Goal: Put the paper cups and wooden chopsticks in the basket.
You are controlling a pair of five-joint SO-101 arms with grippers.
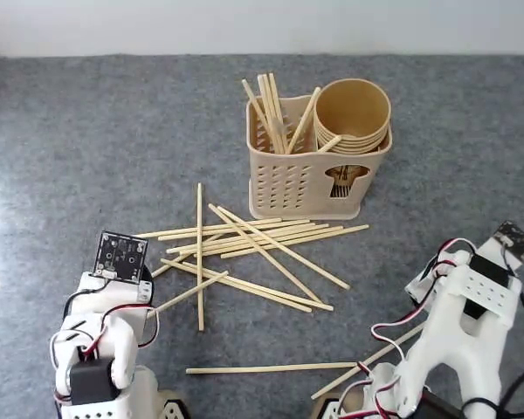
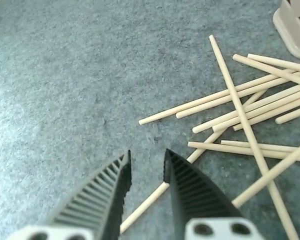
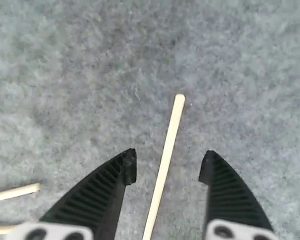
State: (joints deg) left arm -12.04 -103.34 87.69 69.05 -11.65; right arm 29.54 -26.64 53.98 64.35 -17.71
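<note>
Whole table is covered in mottled grey felt (image 1: 87,140), with a plain white strip of wall (image 1: 244,22) along the top of the frame. The basket (image 1: 301,179), upper centre, is cream plastic with rows of small holes. The paper cups (image 1: 354,109) are plain kraft tan. The chopsticks (image 1: 253,240) are pale blond wood, no markings. The left arm (image 1: 100,349) and right arm (image 1: 458,327) are white with black bits and red, white and black wires. The left gripper (image 2: 146,167) and right gripper (image 3: 167,165) are black, ribbed on the inner faces.
</note>
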